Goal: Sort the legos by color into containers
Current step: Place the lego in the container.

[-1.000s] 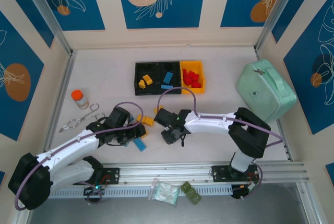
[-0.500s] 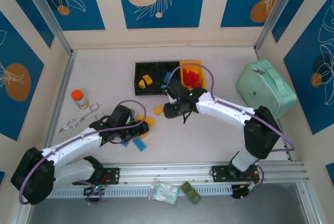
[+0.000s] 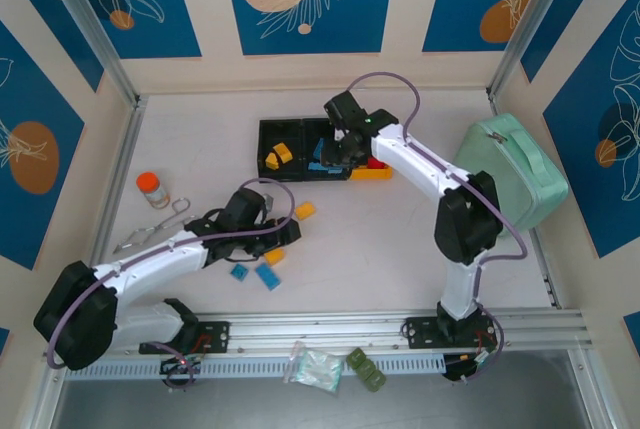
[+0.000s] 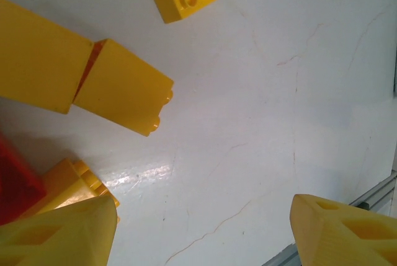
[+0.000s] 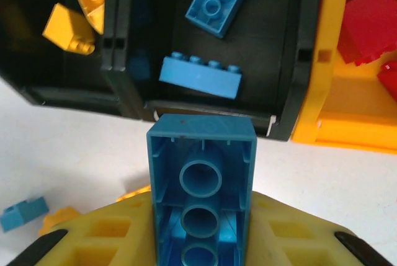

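Three joined containers stand at the back: a left black bin (image 3: pixel 280 149) with yellow-orange legos (image 5: pixel 74 12), a middle black bin (image 3: pixel 322 135) with two blue legos (image 5: pixel 200 77), and a yellow bin (image 5: pixel 329 123) with red legos (image 5: pixel 372 18). My right gripper (image 3: pixel 336 154) hovers at the near edge of the middle bin, shut on a blue brick (image 5: pixel 200 185) whose hollow underside faces the camera. My left gripper (image 3: pixel 285 236) is open low over the table, nothing between its fingers (image 4: pixel 62 235). Yellow bricks (image 4: pixel 121 95) lie just ahead of it. Loose yellow (image 3: pixel 305 211) and blue legos (image 3: pixel 268 277) lie around it.
An orange-capped jar (image 3: pixel 152 187) and metal tongs (image 3: pixel 155 229) sit at the left. A large mint-green case (image 3: pixel 510 171) stands at the right. A plastic bag (image 3: pixel 315 367) and a green lump (image 3: pixel 366 369) lie past the near rail.
My right arm has swung from the table's middle up to the bins, carrying the blue brick. The left gripper has shifted a little right toward the yellow bricks, still open.
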